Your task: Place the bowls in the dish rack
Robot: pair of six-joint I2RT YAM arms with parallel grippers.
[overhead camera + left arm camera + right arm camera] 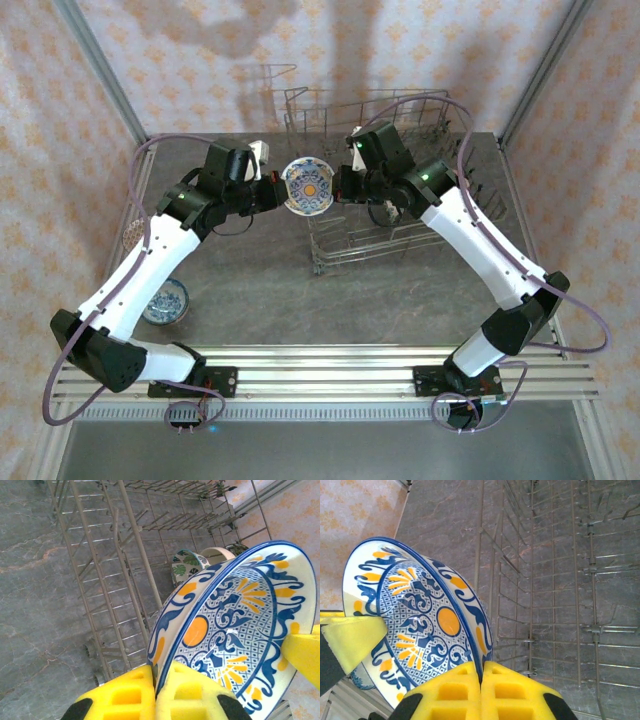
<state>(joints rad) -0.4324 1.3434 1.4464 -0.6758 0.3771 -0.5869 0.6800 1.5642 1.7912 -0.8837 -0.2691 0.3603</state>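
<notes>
A round white ceramic bowl (307,187), painted with blue scrolls and orange marks, hangs in the air between the two arms. It is tipped on its edge, with its painted inside turned up toward the top camera. The left hand (276,192) is closed on the rim from one side. In its wrist view the yellow fingers (131,696) meet around the blue-edged lip of the bowl (235,630), and the left hand (156,692) has nothing else in it. The right hand (340,186) pinches the opposite side of the rim. Its own camera shows the right hand (481,692) with pads (512,695) pressed almost together and the edge of the bowl (420,625) running into the seam between them.

The bowl sits at the left side of the grey metal wire dish rack (360,245), lifted off the grey marbled surface (300,300). In the left wrist view the rack (115,580) has its wire floor and upright tines spread below and behind the bowl. Farther back among those tines stand a green leaf-patterned bowl (184,566) and a cream bowl (216,554), close together.

Well apart from all this, a small blue-patterned bowl (165,301) rests on the surface near the left arm. A speckled round dish (131,237) lies at the surface's left edge — too small to tell more.
</notes>
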